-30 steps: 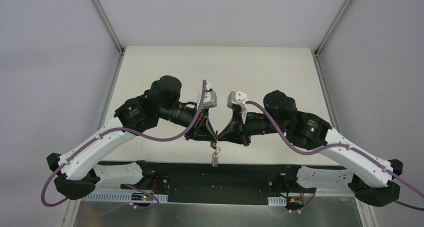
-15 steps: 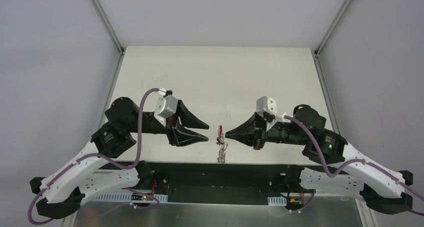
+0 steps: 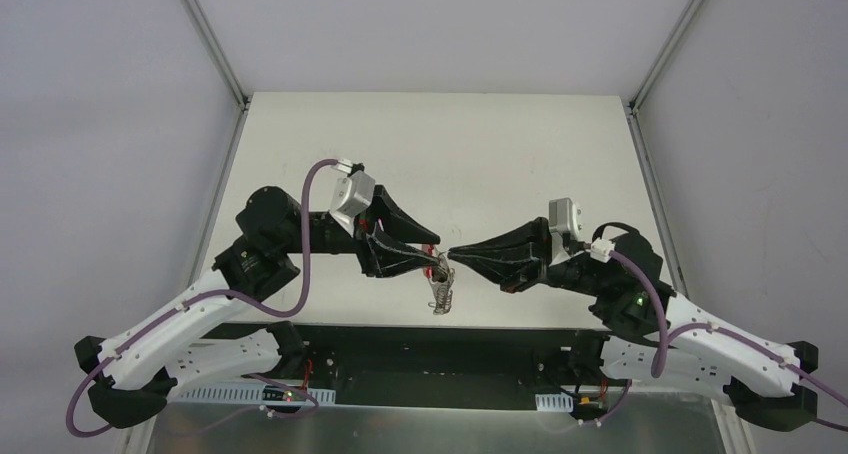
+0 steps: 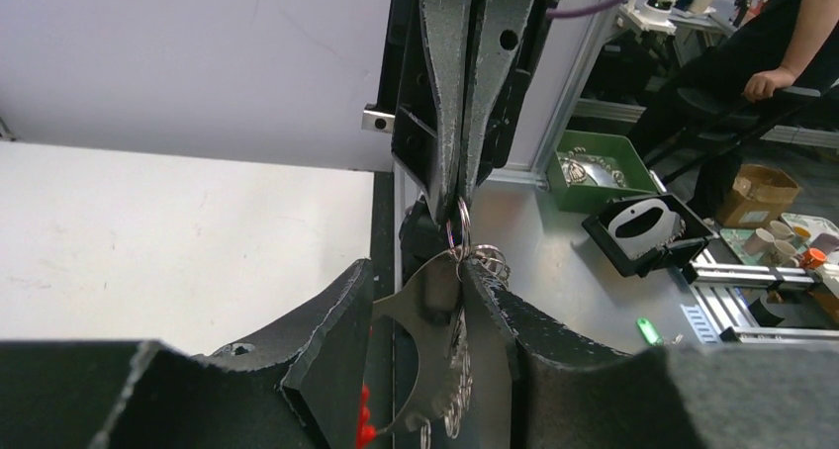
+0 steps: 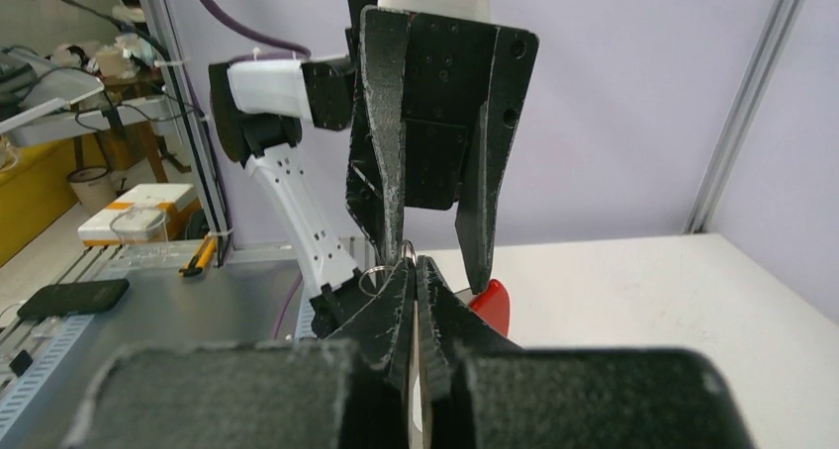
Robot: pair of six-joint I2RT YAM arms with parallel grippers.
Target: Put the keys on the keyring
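Keyring (image 4: 461, 220) held in mid-air: your right gripper (image 3: 452, 255) is clenched on its wire ring from the right. Your left gripper (image 3: 432, 256), jaws parted and clamping nothing, straddles it from the left; keys (image 3: 438, 300) dangle just below the keyring, long axis vertical.

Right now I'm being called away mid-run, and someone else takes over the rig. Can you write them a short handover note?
Right gripper: shut on the keyring, holding it in the air.
Left gripper: open, a finger on each side of the hanging keys.
The red piece hangs in the same bunch.
Done: ring held up, keys dangling below it.
Left: I can't tell whether every key is threaded; check, then thread any loose one.
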